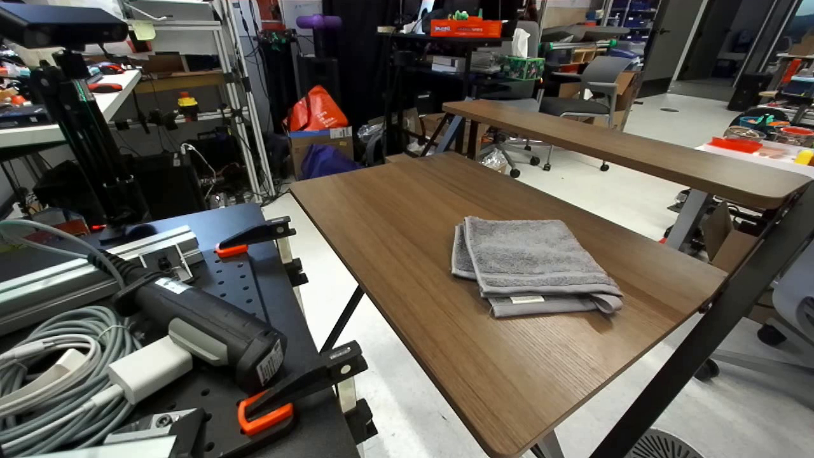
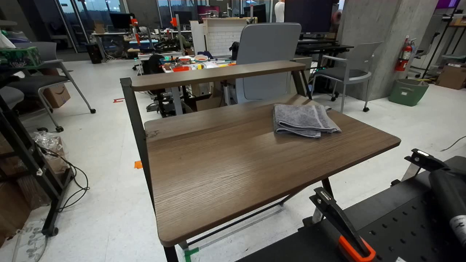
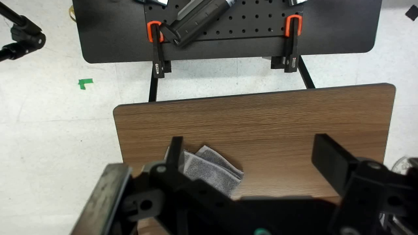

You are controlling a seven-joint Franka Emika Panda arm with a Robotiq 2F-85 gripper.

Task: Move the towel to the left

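Claw (image 3: 249, 143) stands wide apart, empty; the towel (image 1: 531, 257) lies folded on the worktop (image 2: 218, 160); grasp and leftward move apparently remain.

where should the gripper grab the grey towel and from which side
Probably from above, pinching the towel at its layered edge, where the white label shows. The folded towel lies flat on the brown table, so its sides stand low, while the stacked layers there should give the jaws something to close on.
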